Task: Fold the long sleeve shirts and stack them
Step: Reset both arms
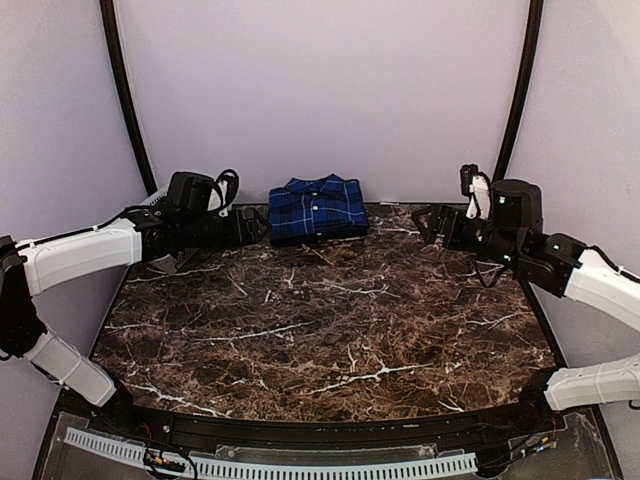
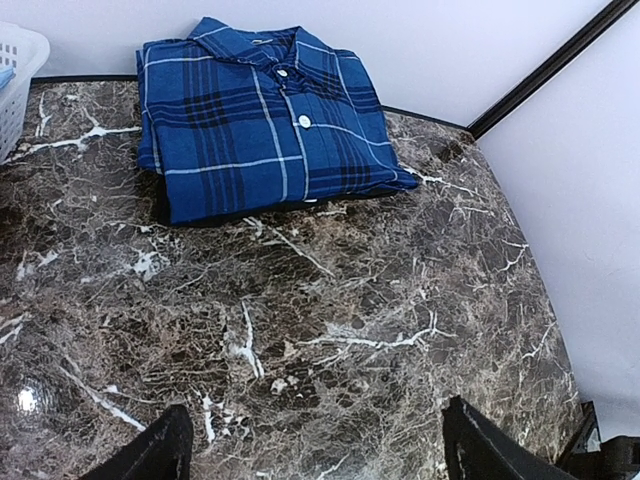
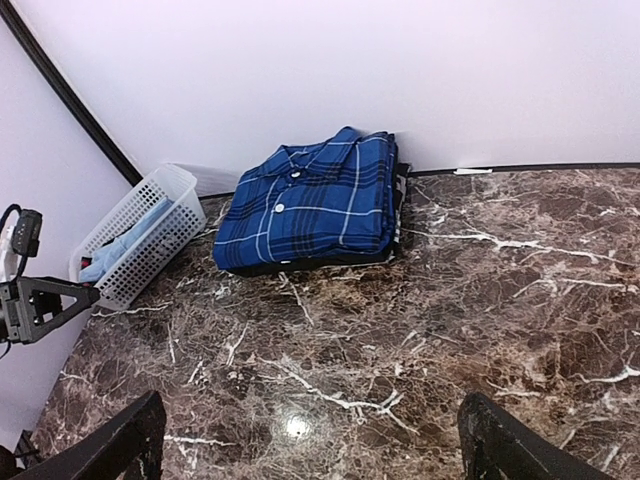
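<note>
Blue plaid shirt point(image 1: 317, 208) lies folded at the surface's point(image 1: 330, 320) far edge, atop what seems the black shirt point(image 3: 399, 208). Left gripper point(image 2: 318, 450) and right gripper point(image 3: 310, 440) released, empty. Stacking looks complete; next, pull arms clear.

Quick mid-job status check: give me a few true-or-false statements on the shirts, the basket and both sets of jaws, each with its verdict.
1. The plaid shirt lies folded at the far edge of the table. True.
2. The left gripper has its jaws shut on the plaid shirt. False: they stand open, short of it, holding nothing.
3. Black cloth shows beneath the plaid shirt. True.
4. The white basket is empty. False: light blue cloth lies in it.
5. The right gripper has its jaws open and empty. True.
</note>
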Tool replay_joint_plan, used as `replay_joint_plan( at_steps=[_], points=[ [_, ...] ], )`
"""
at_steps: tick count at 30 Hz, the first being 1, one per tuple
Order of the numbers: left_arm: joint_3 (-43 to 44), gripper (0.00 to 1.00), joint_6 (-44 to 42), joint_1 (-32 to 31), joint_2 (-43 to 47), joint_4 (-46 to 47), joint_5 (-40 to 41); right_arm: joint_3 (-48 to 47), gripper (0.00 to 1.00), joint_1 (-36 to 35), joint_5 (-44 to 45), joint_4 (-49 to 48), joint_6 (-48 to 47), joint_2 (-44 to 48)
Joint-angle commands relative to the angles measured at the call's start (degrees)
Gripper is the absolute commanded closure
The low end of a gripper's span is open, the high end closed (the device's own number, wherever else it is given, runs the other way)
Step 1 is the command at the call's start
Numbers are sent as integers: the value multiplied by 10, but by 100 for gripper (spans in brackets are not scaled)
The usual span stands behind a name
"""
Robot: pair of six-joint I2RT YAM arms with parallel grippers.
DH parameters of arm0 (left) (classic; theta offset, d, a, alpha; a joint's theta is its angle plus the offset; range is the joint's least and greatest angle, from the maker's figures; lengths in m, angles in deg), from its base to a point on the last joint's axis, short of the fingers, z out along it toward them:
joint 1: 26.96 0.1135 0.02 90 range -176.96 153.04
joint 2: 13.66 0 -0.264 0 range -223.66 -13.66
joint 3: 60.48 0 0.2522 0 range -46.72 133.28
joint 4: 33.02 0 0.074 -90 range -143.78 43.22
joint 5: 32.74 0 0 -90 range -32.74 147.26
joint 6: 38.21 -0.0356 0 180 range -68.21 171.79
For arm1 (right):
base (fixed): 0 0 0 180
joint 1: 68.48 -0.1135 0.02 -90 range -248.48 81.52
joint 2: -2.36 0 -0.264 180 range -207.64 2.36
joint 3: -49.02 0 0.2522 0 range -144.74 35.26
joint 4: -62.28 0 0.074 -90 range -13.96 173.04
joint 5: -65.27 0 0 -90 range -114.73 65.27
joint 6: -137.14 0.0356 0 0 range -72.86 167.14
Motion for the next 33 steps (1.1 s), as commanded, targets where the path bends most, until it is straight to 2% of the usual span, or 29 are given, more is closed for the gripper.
replay_joint_plan(
  at_steps=[1, 33],
  points=[
    [-7, 15, -13, -3, 18, 7, 18, 0, 1, -1, 43, 24, -7, 13],
    [-9, 15, -25, -3, 21, 19, 31, 9, 1, -1, 62, 23, -3, 16]
  ],
)
